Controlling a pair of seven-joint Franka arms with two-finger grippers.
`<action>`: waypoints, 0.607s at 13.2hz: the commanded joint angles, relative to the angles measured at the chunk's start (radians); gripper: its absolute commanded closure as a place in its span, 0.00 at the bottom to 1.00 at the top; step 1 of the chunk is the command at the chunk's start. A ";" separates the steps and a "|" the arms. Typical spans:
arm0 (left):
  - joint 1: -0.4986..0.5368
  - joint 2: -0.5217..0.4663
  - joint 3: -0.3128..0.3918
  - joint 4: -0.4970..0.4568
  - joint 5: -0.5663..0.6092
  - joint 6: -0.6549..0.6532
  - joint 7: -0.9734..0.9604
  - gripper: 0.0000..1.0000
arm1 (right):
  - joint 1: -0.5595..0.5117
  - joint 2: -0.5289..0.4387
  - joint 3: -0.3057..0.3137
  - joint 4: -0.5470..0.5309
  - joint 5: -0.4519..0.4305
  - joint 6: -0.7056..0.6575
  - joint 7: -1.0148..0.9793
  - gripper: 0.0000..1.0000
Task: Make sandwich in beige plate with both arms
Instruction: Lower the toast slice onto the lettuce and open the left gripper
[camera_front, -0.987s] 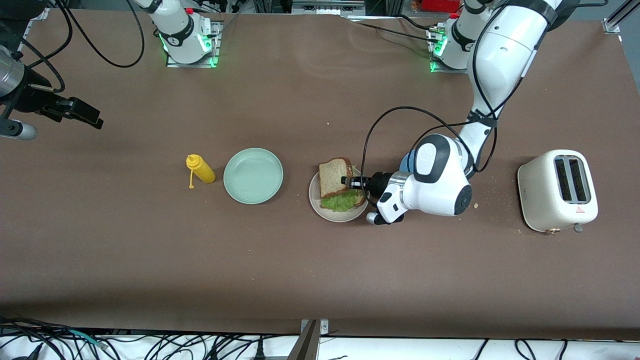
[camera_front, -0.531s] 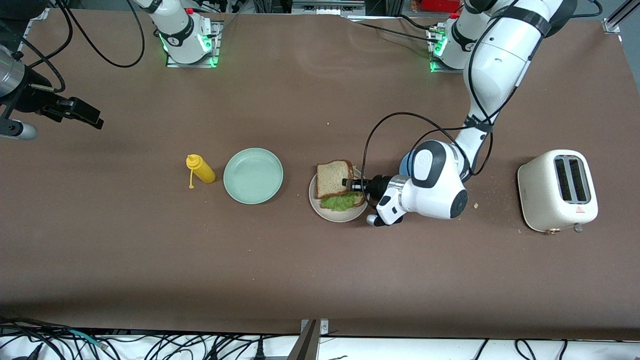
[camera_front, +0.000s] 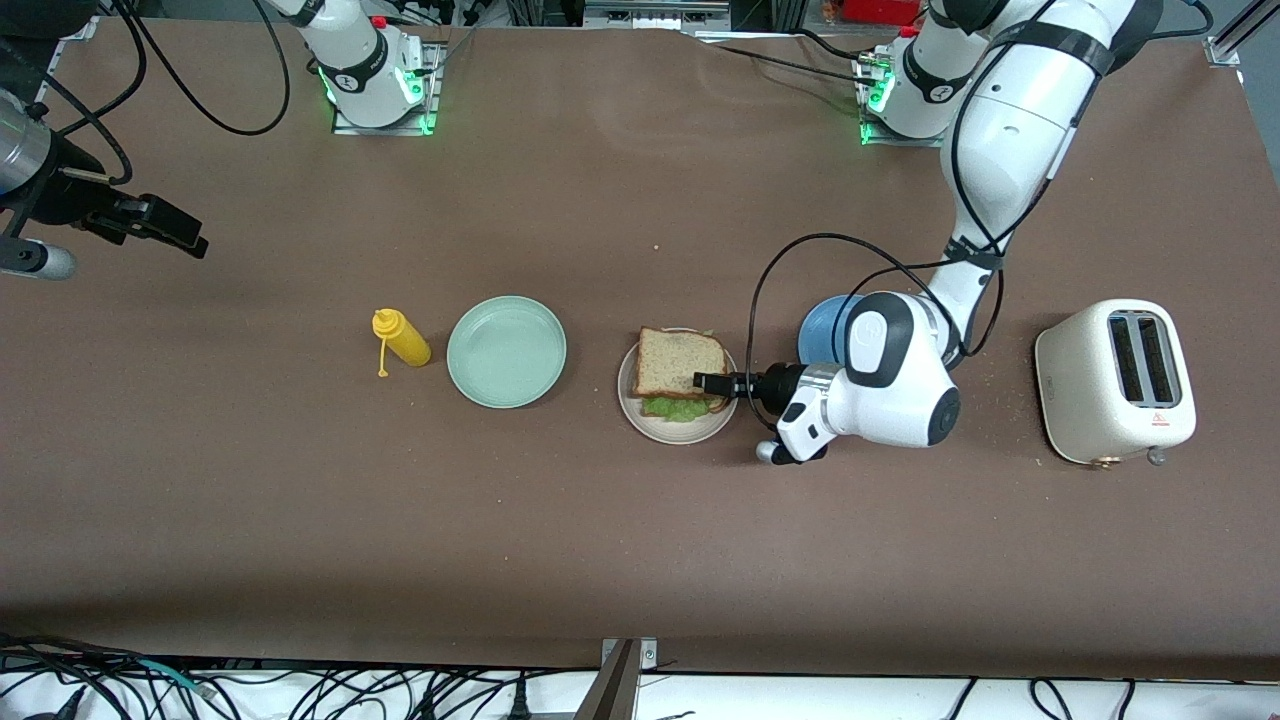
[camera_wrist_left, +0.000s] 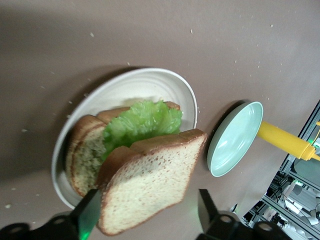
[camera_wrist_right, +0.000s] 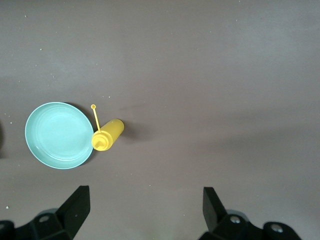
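On beige plate (camera_front: 660, 428) mid-table, sandwich (camera_front: 680, 375) sits stacked, top slice squared over lettuce. L gripper (camera_front: 712, 381) at its edge, jaws spread, holding nothing, prob. so bread settles. R gripper (camera_front: 160, 229) waits, open, empty, toward right arm's end.

text: none legible | toaster (camera_front: 1115, 380) label (red mark) too small to read
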 joint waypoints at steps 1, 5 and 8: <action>0.040 -0.015 0.001 -0.001 0.015 -0.013 0.025 0.00 | -0.004 -0.010 0.006 0.000 0.001 0.000 -0.006 0.00; 0.092 -0.047 0.004 -0.001 0.165 -0.015 -0.019 0.00 | -0.004 -0.010 0.006 0.001 0.004 0.000 -0.008 0.00; 0.169 -0.098 0.003 0.004 0.312 -0.091 -0.030 0.00 | -0.004 -0.010 0.006 0.001 0.006 -0.002 -0.008 0.00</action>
